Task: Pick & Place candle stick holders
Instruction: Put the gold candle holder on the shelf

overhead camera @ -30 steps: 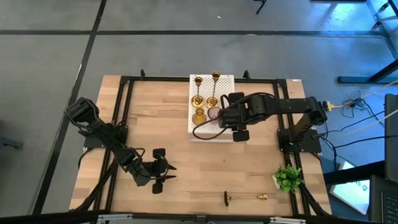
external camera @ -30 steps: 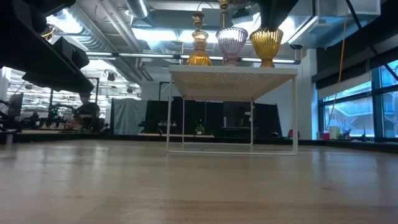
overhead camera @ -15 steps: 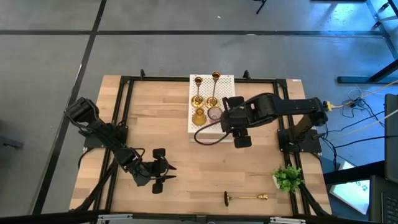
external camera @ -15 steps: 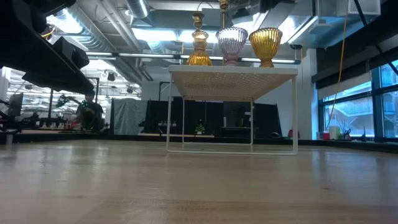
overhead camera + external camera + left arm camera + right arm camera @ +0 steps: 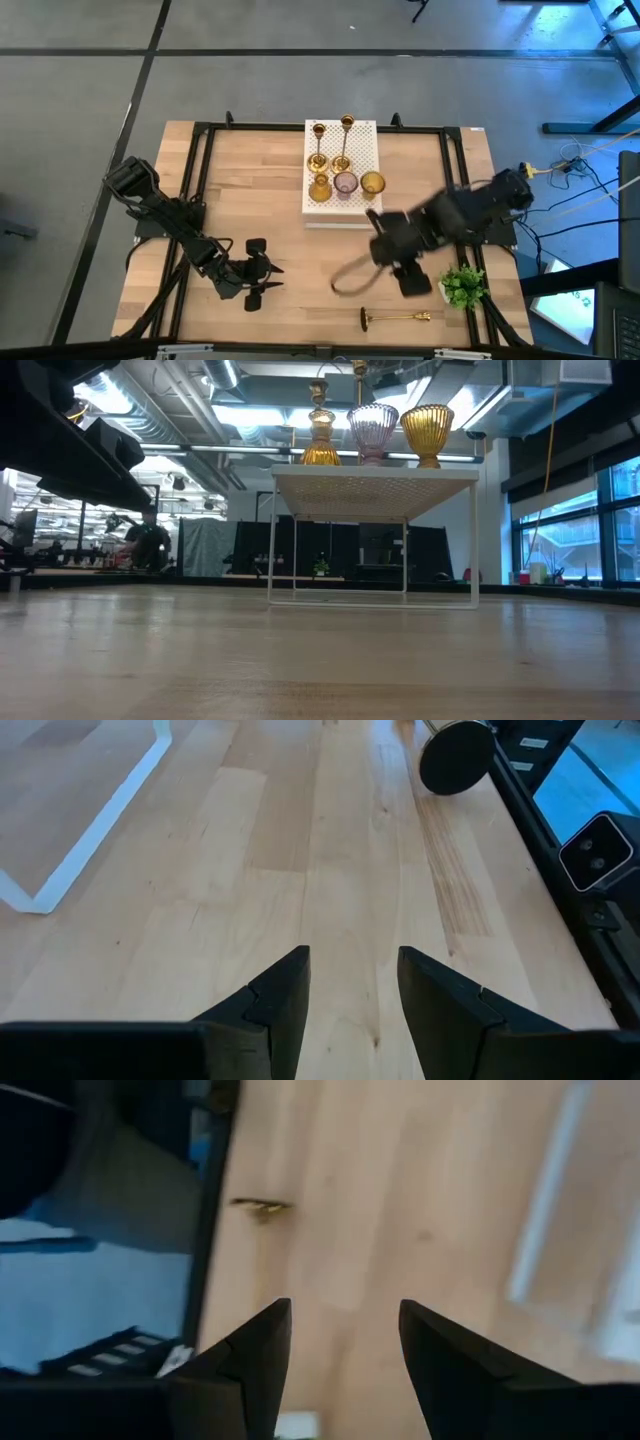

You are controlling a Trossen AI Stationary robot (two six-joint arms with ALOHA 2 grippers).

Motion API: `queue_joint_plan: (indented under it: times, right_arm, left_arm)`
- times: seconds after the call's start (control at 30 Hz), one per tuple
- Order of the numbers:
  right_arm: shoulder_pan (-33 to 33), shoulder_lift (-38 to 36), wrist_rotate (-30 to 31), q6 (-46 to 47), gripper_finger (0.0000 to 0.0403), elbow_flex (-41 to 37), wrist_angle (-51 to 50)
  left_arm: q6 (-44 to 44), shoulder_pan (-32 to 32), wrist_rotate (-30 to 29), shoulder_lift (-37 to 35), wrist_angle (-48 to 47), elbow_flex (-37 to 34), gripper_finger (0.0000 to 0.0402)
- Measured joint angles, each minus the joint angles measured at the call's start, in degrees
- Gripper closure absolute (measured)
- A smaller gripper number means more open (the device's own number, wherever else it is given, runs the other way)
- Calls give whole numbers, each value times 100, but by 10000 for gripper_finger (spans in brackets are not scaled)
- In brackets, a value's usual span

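The right gripper (image 5: 385, 258) hangs over bare table (image 5: 250, 200) between the white box (image 5: 372, 135) and the near edge, its fingers apart with nothing between them, as the right wrist view shows. Judging by what is left, the step in hand is fetching the last brass candlestick (image 5: 396, 318), which lies on its side near the front edge, just left of the small green plant (image 5: 463, 286). To do it well, the gripper should come down over the slim stem with its fingers across the stem rather than along it, close near the round base where the weight sits, and keep clear of the plant; the piece will then need turning upright before it is set on the box, in a free spot away from the holders already standing there, which look easy to tip. The left gripper (image 5: 262, 272) waits over the near left of the table, its fingers apart and empty. Counted: five holders stand on the box, two brass candlesticks (image 5: 331, 145) at the far side and three glass goblets (image 5: 345, 184) in a row nearer, two amber and one pinkish; one brass candlestick lies on the table, making six. There is one plant and one box.
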Motion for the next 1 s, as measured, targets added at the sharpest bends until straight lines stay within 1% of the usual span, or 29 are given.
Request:
queue_joint_plan:
  times: [0.13, 0.27, 0.4, 0.53, 0.7, 0.8, 0.87, 0.93, 1.0]
  right_arm:
    - [688, 0, 4, 803, 215, -159, 47]
    - [1323, 0, 126, 1803, 215, -456, 111]
    - [1823, 2, 165, 2824, 215, -842, 623]
    - [2115, 2, 380, 3554, 215, -1131, 1351]
    - [2399, 43, 818, 3749, 215, -1423, 2413]
    - [2598, 198, 1011, 3447, 215, -1592, 2945]
    - [2731, 355, 1189, 3180, 215, -1664, 3071]
    - [2832, 556, 1349, 3122, 215, -1696, 3087]
    - [2914, 764, 1366, 3109, 215, -1703, 3086]
  left_arm:
    - [106, 0, 2, 0, 1, 0, 254]
    - [222, 0, 7, 0, 2, 0, 254]
    - [384, 0, 7, -2, 15, 0, 254]
    - [404, 0, 7, -2, 86, 0, 254]
    - [296, -30, 57, -2, 480, 0, 254]
    - [253, -141, 220, 66, 918, 3, 254]
    - [257, -261, 258, 188, 1203, 4, 254]
    - [310, -359, 258, 385, 1643, 4, 254]
    - [456, -457, 258, 600, 2042, 2, 254]
